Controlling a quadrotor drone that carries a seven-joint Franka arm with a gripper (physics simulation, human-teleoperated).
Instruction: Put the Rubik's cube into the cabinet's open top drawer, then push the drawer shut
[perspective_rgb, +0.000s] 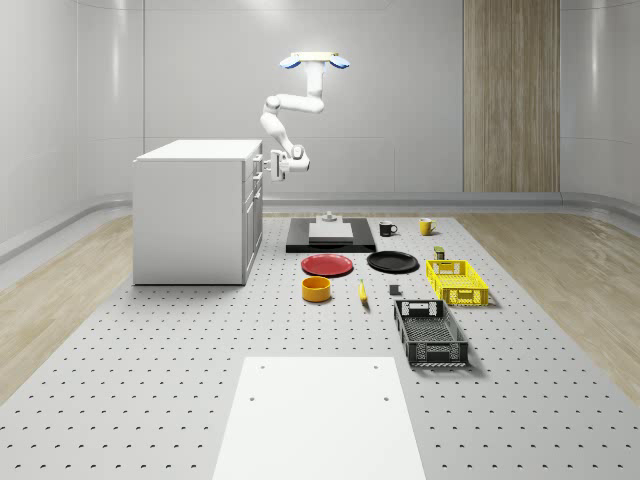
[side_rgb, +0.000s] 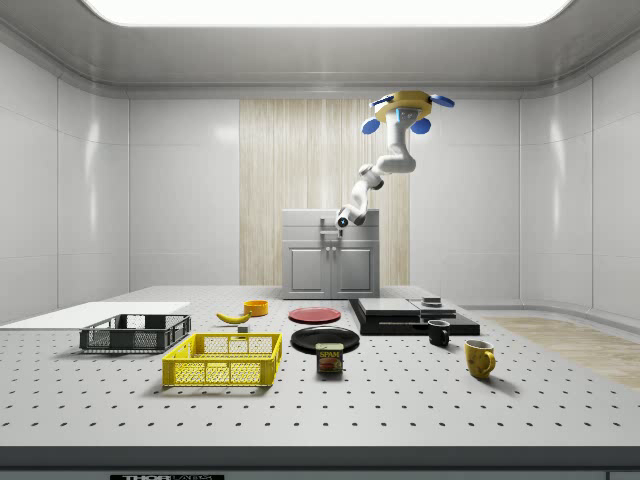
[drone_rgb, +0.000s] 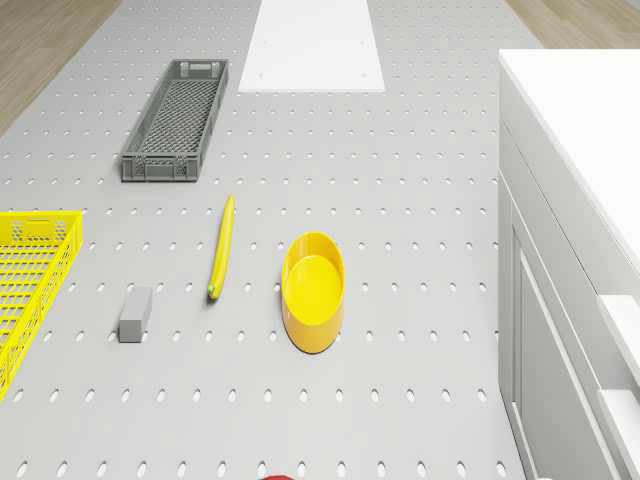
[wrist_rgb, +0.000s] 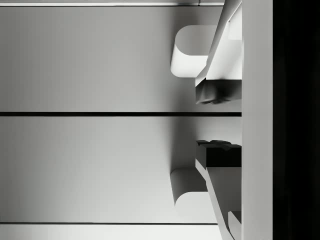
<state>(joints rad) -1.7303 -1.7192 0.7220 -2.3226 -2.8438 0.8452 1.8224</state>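
The white cabinet (perspective_rgb: 190, 212) stands on the perforated table at the whole-scene view's left. The drone (perspective_rgb: 314, 61) hovers high in front of the cabinet's drawer side, over the table. Its white arm bends down and back toward the cabinet. My gripper (perspective_rgb: 270, 164) is level with the top drawer, right at its front, as the side view also shows (side_rgb: 340, 222). In the wrist view the gripper (wrist_rgb: 218, 122) faces the flat white front panel at close range. Its fingertips (wrist_rgb: 217, 92) stand apart with nothing between them. Two rounded handle posts (wrist_rgb: 192, 50) sit just beyond them.
On the table in front of the cabinet lie a red plate (perspective_rgb: 327, 265), a black plate (perspective_rgb: 392, 262), an orange bowl (perspective_rgb: 316, 289), a banana (drone_rgb: 221, 247), a yellow crate (perspective_rgb: 457, 282) and a dark crate (perspective_rgb: 430, 333). A black platform (perspective_rgb: 330, 240) and two mugs (perspective_rgb: 388, 228) sit farther back.
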